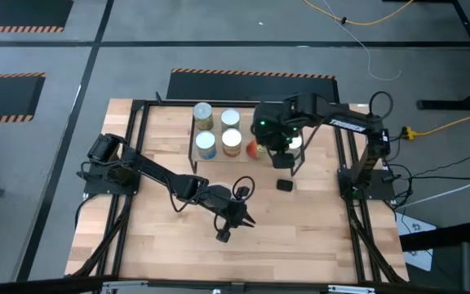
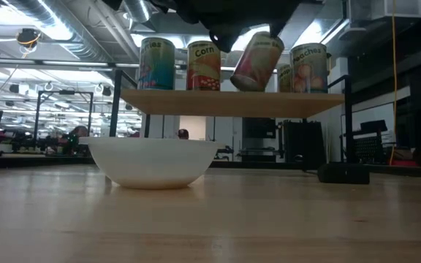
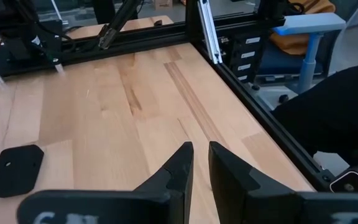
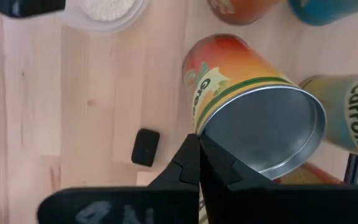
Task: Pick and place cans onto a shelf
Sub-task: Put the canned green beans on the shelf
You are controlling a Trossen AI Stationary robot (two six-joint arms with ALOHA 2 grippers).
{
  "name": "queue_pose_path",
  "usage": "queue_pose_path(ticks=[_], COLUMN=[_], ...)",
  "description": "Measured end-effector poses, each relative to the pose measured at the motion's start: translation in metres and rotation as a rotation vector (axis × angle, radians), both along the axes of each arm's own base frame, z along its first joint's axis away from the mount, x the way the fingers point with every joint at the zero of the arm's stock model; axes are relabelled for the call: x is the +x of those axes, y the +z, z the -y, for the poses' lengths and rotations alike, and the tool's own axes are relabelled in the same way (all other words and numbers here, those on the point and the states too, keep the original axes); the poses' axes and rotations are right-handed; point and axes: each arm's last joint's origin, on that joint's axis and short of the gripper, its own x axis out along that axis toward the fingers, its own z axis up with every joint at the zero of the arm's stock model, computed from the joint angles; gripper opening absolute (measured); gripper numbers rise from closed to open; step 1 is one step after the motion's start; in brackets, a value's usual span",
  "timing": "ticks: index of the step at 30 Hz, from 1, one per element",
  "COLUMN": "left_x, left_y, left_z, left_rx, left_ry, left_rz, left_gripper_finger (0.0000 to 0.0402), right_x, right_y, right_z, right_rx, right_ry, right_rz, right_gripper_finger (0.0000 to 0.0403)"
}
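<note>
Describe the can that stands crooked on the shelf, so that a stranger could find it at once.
On the raised wooden shelf, the low view shows four cans in a row. Take the tilted can, third from the left, just below the right gripper. It alone leans, with a reddish label; its neighbours stand upright.

— Where do you work?
— A lab or workshop hall: grey floor with orange-black hazard stripes at upper left, my black metal-framed wooden table.
— More?
— Silver ceiling ducts, upper left.
</note>
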Motion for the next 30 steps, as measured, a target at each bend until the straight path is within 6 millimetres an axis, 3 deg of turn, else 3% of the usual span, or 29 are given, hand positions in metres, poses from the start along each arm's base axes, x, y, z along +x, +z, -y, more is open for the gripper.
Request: queue_pose_path(ticks=[30], left_x=[-0.0005], left_y=[-0.0009], left_z=[0.0013], left_rx=[0.001], left_ry=[-0.003], left_rz=[-0.008], left_gripper_finger=[0.0043], right_x=[0.0053], right_y=[-0.0065], right_z=[0.001], right_rx=[-0.018], right_ry=[0.018], right_rz=[-0.024], right_gripper_finger=[0.0])
